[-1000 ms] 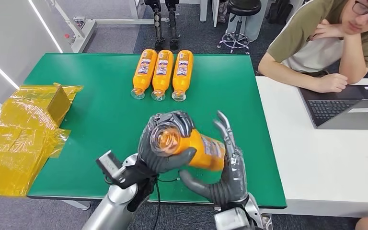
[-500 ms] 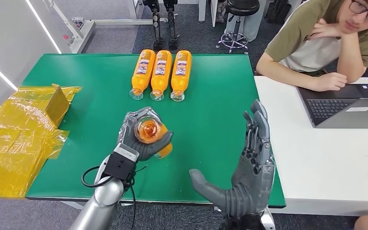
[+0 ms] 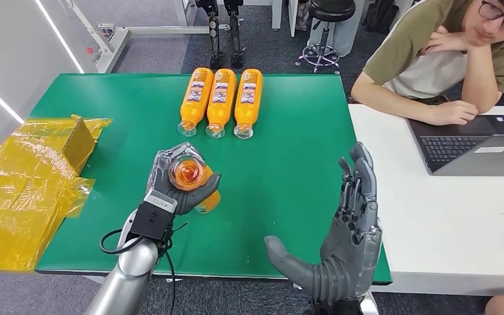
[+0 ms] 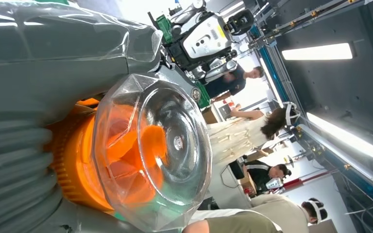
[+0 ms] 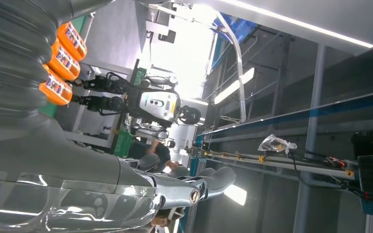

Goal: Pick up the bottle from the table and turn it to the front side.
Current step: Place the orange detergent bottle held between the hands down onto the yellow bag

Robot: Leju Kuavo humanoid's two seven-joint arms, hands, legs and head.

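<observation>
My left hand grips an orange bottle over the green table, the bottle's clear cap turned up toward the head camera. The left wrist view has that clear faceted cap close up. My right hand hovers near the table's front right corner, fingers spread and pointing up, holding nothing. In the right wrist view its fingers stretch out with nothing in them.
Three orange bottles lie side by side at the table's far edge. A yellow-wrapped box sits at the left. A person leans on a white table at the right, beside a laptop.
My right hand has let go of the bottle and drawn off to the right. My left hand has carried the bottle left and a little farther away, cap still up.
</observation>
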